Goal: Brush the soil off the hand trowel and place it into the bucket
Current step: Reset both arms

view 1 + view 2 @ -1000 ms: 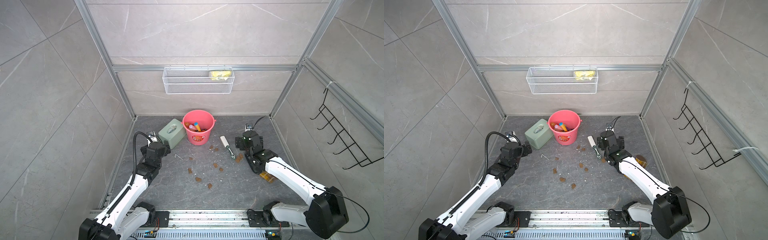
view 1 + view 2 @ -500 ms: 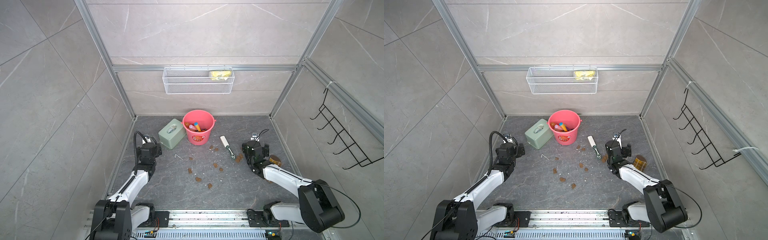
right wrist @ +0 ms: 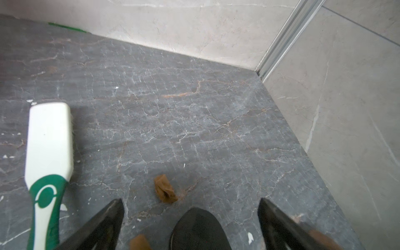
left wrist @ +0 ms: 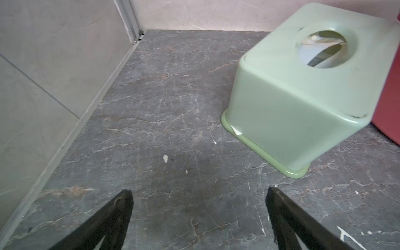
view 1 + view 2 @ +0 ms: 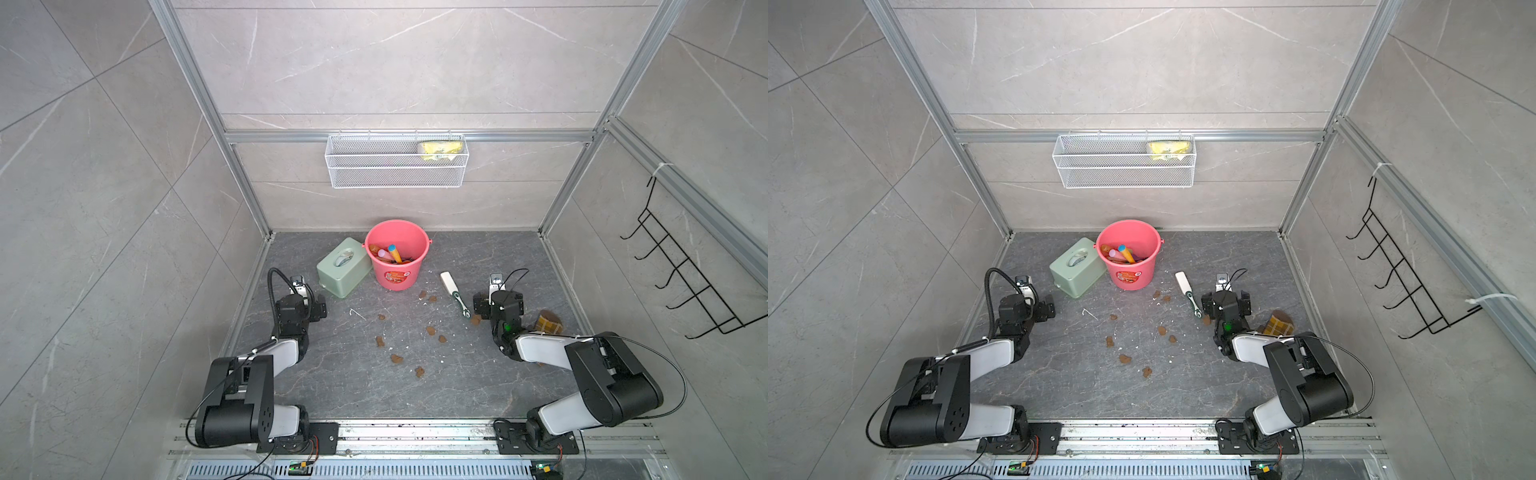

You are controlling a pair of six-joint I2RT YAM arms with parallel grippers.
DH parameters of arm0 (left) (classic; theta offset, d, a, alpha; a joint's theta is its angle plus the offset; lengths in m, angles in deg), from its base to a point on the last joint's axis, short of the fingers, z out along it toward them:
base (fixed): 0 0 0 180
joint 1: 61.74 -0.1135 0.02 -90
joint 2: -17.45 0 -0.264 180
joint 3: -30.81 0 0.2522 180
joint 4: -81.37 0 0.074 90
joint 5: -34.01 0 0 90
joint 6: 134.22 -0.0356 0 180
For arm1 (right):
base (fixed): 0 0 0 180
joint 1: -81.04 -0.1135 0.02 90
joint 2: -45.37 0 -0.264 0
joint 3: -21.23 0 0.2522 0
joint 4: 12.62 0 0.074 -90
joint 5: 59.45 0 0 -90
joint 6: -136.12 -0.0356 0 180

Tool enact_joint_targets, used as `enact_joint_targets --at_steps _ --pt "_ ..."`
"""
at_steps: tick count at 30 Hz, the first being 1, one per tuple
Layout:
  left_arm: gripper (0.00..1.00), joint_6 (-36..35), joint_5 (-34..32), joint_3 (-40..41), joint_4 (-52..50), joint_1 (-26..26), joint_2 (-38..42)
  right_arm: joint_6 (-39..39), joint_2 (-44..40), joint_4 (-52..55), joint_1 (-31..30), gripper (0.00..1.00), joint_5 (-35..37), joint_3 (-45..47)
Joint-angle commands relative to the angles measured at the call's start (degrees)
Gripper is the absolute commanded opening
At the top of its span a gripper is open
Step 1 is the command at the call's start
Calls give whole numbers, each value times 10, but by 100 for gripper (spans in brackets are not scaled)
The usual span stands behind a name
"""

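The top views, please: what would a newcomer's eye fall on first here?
The coral-pink bucket, standing at the back of the dark floor beside a sage-green box, stands out most. Brown soil lumps lie scattered in front of it, with a white-and-green brush beside them.

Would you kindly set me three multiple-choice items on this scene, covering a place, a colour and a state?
1. The round plastic bucket is: A blue; B coral-pink; C yellow.
2. The left gripper is: A shut on the bucket's rim; B shut, empty; C open, empty.
3. The white-headed, green-handled brush lies: A inside the bucket; B in the left gripper; C on the dark stone floor near the right gripper.
Key: 1 B, its wall is pink; 2 C, its jaws stand apart over bare floor; 3 C, it lies flat there.
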Motion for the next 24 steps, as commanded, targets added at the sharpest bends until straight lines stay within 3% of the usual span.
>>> enact_joint_targets --at_steps 1,3,5,11,13,15,16,18,24 --pt "99 -4 20 17 97 -12 -32 4 -18 -104 4 100 -23 51" --pt "99 4 31 32 165 -26 -65 5 -22 -151 10 100 -46 75" --pt "99 8 44 24 124 -31 -51 4 -22 -150 15 100 -63 77" --pt "99 8 48 24 125 -32 -53 -22 -12 -174 54 100 -128 95" --pt "99 8 47 24 126 -32 -53 -15 31 -266 58 100 -128 105" --pt "100 7 45 24 128 -33 -55 -23 1 -156 62 100 -145 80" --pt "100 8 46 25 126 -32 -54 -20 20 -188 65 100 -152 77" --pt "100 8 44 25 127 -32 -53 -37 5 -112 80 100 -170 56" --pt "100 9 44 25 127 -33 -53 -39 13 -142 91 100 -180 61"
